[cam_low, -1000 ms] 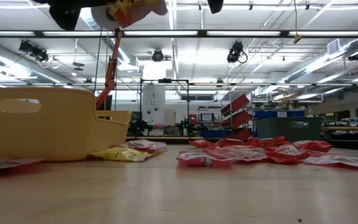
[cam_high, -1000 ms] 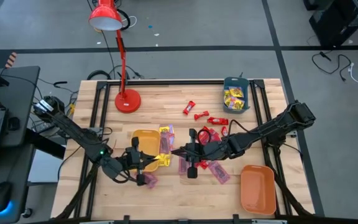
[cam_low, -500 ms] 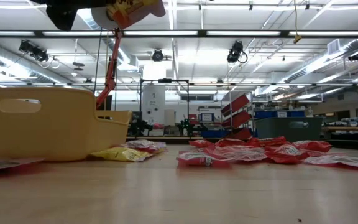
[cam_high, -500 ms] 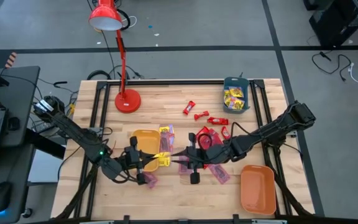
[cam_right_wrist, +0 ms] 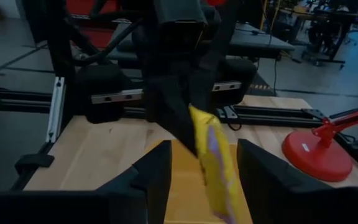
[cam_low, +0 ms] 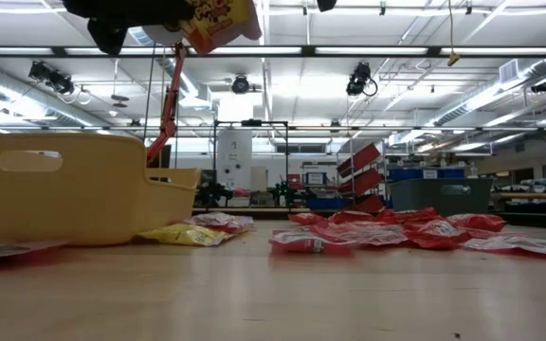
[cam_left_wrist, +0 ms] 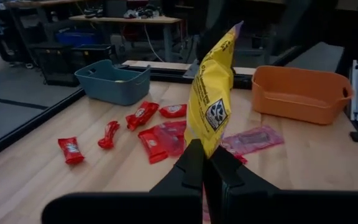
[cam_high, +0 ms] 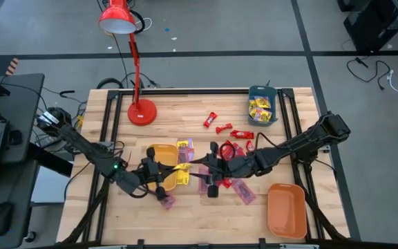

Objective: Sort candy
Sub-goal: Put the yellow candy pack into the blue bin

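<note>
My left gripper (cam_high: 167, 173) is shut on a yellow candy packet with dark print (cam_left_wrist: 213, 93), held above the table at the right edge of the yellow tray (cam_high: 159, 156). The low view shows that packet (cam_low: 218, 17) high over the wood. My right gripper (cam_high: 203, 173) faces it from the right, open. Its two fingers (cam_right_wrist: 156, 174) stand on either side of the packet's far end (cam_right_wrist: 215, 163) without touching. Red sweets (cam_high: 221, 128) and pinkish packets (cam_high: 244, 192) lie flat on the table. My left gripper pinches one short end of the yellow packet (cam_left_wrist: 202, 148) between its two fingers. The fingers come nearly level from the table's left and lie along the packet. The packet stands on edge and sticks out past the fingertips toward my right gripper, lifted clear of the table.
A teal tray (cam_high: 262, 119) with yellow packets stands at the far right and an orange tray (cam_high: 287, 211) at the near right. A red desk lamp (cam_high: 141, 111) stands far left. More packets (cam_high: 184, 148) lie beside the yellow tray.
My right gripper has opened at the packet's end. The yellow packet stays in my left gripper, clear of the table.
</note>
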Motion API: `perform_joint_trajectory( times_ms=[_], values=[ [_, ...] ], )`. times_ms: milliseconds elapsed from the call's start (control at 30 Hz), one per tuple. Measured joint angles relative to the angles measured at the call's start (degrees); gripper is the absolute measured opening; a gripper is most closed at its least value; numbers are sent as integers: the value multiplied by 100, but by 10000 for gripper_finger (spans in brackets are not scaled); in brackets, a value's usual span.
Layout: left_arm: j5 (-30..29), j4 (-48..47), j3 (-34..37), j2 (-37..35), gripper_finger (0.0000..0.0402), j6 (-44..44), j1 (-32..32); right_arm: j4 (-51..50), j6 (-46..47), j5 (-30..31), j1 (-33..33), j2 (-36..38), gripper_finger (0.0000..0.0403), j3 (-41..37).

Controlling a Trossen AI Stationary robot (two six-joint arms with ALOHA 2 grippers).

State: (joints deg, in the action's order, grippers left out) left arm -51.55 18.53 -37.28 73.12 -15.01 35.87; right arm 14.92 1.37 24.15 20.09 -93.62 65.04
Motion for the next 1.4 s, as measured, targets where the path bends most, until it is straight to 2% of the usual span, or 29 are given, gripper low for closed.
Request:
perform_joint_trajectory(
  times_ms=[167, 367, 467, 600, 633, 1400],
  values=[
    [628, 227, 0, -2, 0, 139, -225, -5, 0, -5, -122, 0, 160, 0],
    [654, 232, 0, -2, 0, 273, -281, -4, 0, -24, -150, 0, 138, 0],
    [652, 229, 0, -2, 0, 275, -288, -42, -9, -27, -148, 0, 97, 0],
    [653, 231, 0, -2, 0, 275, -288, -44, -218, -27, -121, 0, 17, 0],
    [653, 231, 0, -2, 0, 275, -288, -40, -253, -27, -111, 0, 9, 0],
    [422, -211, 2, 0, 0, 120, 95, -127, -4, 32, -67, 34, 2, -2]
  ],
)
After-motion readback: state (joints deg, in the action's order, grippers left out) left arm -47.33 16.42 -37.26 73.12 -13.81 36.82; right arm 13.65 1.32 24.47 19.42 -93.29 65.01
